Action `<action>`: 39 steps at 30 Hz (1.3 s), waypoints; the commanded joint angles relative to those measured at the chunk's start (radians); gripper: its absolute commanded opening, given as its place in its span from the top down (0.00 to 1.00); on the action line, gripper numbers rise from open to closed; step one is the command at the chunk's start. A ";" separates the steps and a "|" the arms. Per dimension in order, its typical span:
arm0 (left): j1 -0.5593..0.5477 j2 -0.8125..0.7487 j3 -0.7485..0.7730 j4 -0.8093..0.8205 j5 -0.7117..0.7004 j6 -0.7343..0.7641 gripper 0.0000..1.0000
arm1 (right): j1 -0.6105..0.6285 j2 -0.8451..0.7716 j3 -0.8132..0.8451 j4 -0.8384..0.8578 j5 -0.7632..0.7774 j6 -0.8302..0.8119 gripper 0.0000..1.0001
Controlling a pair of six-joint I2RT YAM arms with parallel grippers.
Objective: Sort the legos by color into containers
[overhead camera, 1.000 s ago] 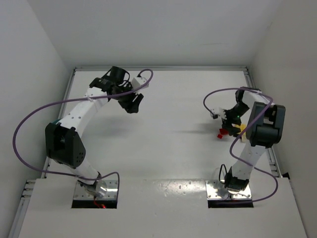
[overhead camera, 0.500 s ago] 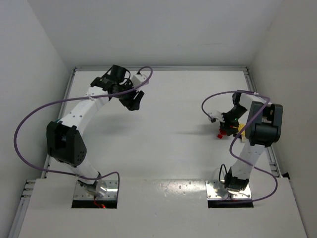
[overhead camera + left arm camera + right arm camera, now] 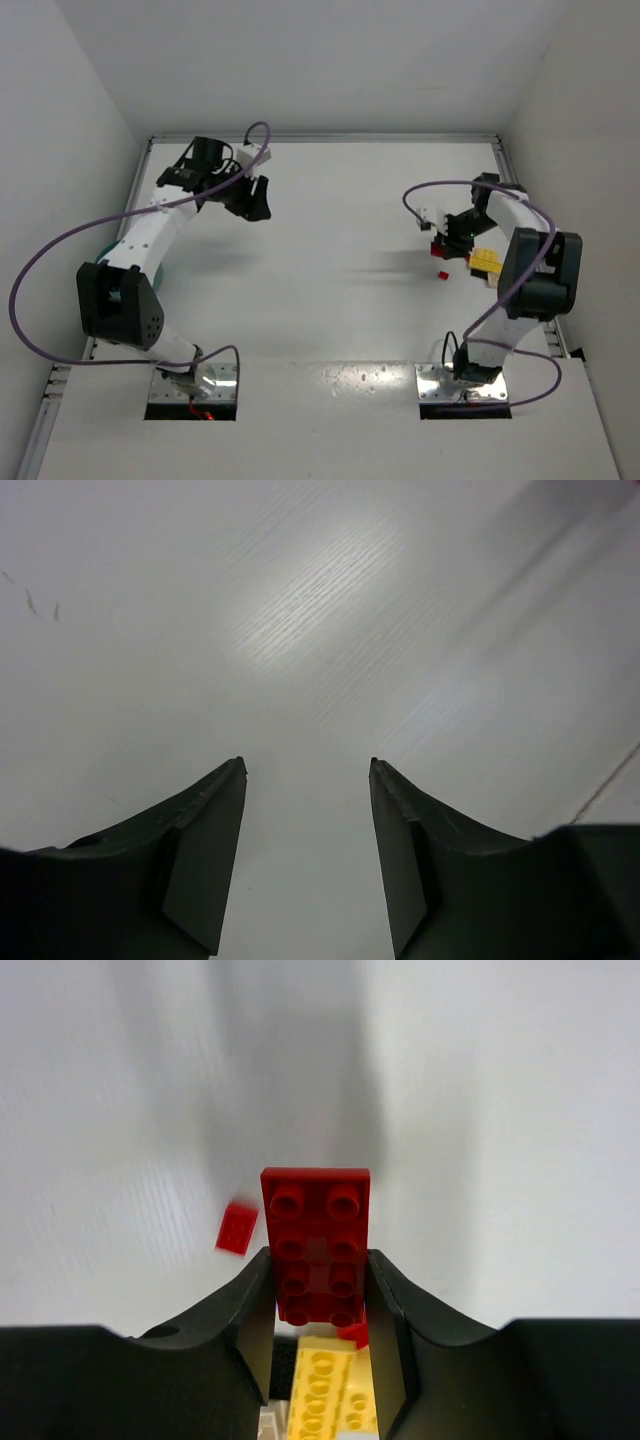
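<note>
The right pincer [image 3: 318,1253] was clamped on a flat red plastic lego plate [image 3: 315,1250] with two rows of studs. Its black fingers [image 3: 385,1300] pressed the plate's long sides, and the far half of the plate stuck out past the fingertips. In the top view this pincer [image 3: 445,240] sat over the right side of the white table [image 3: 330,300], with the red plate [image 3: 439,248] at its tip.

A small red lego piece [image 3: 237,1228] lay flat on the table just left of the held plate and apart from it; from above it [image 3: 443,274] showed just in front of the pincer. A yellow lego brick [image 3: 325,1390] with studs showed in the gap between the fingers, nearer the wrist than the red plate. Whether the two touched could not be told. From above the yellow brick [image 3: 486,260] lay on the table just right of the pincer.

The left pincer [image 3: 306,765] was open, with only bare table between its jaws. In the top view it [image 3: 255,198] was over the far left part of the table, well apart from the legos. Only a sliver of the round teal plastic bowl [image 3: 102,255] showed at the table's left edge, mostly hidden by the left arm.
</note>
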 commanded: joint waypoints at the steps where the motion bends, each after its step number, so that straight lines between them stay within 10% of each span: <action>1: 0.035 -0.048 -0.038 0.054 0.142 -0.099 0.42 | 0.083 -0.129 0.052 0.039 -0.248 0.182 0.78; 18: -0.033 0.106 0.046 0.272 0.357 -0.516 0.41 | 0.520 0.089 0.491 0.314 -0.213 0.963 0.81; 39: -0.002 0.176 0.043 0.450 0.483 -0.698 0.37 | 0.734 0.135 0.563 0.381 -0.137 1.074 0.81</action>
